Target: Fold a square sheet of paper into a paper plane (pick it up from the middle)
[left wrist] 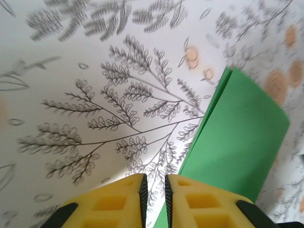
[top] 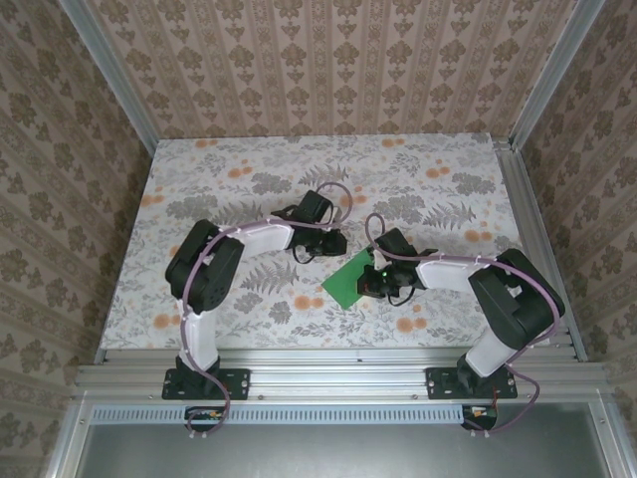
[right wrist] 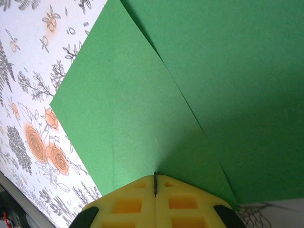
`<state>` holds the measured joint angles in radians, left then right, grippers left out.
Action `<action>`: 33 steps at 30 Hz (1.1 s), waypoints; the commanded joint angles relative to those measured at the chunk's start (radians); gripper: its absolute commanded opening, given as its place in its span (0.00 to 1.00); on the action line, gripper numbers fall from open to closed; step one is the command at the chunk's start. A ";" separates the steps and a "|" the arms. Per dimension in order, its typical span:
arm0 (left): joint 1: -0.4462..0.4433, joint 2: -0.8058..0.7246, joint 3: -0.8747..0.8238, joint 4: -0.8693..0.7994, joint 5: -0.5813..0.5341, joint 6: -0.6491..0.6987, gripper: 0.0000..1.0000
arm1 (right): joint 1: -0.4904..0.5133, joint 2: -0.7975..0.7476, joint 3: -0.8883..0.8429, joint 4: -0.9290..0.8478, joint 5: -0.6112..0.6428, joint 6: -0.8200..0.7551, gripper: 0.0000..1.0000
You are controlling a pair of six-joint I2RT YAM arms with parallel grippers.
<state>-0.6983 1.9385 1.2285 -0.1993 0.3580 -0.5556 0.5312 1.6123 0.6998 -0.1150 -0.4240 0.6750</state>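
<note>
Robot test cell dressed up as a domestic room.
A white table top printed with grey ferns and orange flowers (top: 249, 169) is enclosed on three sides by beige wall panels covered in damask-patterned wallpaper (top: 328, 60). The panels are framed by silver aluminium profile rails (top: 338, 370), as used in laboratory rigs. Two white-and-black jointed robot arms, the left (top: 204, 269) and the right (top: 508, 299), are bolted to the near rail by black base plates (top: 206, 381).

A folded green sheet of paper (left wrist: 237, 137) is seen on the floral table (left wrist: 95, 71) beside slightly parted jaws
</note>
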 commanded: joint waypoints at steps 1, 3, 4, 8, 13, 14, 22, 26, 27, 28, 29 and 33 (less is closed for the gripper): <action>-0.003 -0.119 -0.044 -0.022 -0.013 0.007 0.25 | 0.009 -0.025 -0.020 -0.116 0.029 -0.013 0.05; -0.011 -0.167 -0.082 -0.022 0.006 -0.012 0.29 | 0.009 -0.042 -0.011 -0.101 0.015 0.000 0.08; -0.017 -0.189 -0.103 -0.024 0.011 -0.022 0.32 | 0.008 -0.054 -0.008 -0.086 0.005 0.009 0.09; -0.044 -0.264 -0.190 -0.035 0.010 -0.064 0.38 | 0.008 -0.096 0.006 -0.063 -0.014 0.037 0.14; -0.087 -0.336 -0.300 0.028 0.021 -0.134 0.43 | -0.014 -0.194 -0.026 -0.072 0.006 0.080 0.24; -0.096 -0.338 -0.311 0.033 0.022 -0.140 0.44 | -0.020 -0.213 -0.038 -0.078 0.015 0.087 0.26; -0.138 -0.299 -0.381 0.144 0.061 -0.181 0.44 | -0.049 -0.319 -0.136 -0.043 0.036 0.166 0.39; -0.144 -0.273 -0.389 0.176 0.076 -0.187 0.44 | -0.050 -0.294 -0.157 0.034 0.011 0.195 0.40; -0.145 -0.270 -0.389 0.182 0.079 -0.188 0.44 | -0.048 -0.278 -0.156 0.058 -0.001 0.201 0.40; -0.145 -0.267 -0.389 0.184 0.081 -0.187 0.44 | -0.048 -0.265 -0.156 0.080 -0.010 0.207 0.39; -0.145 -0.265 -0.390 0.183 0.081 -0.187 0.44 | -0.048 -0.249 -0.155 0.098 -0.017 0.212 0.39; -0.144 -0.278 -0.398 0.172 0.079 -0.181 0.45 | -0.048 -0.186 -0.145 0.176 -0.046 0.228 0.37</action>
<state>-0.8383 1.6611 0.8448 -0.0395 0.4217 -0.7273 0.4866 1.3857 0.5518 -0.0273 -0.4328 0.8700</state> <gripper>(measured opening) 0.454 0.379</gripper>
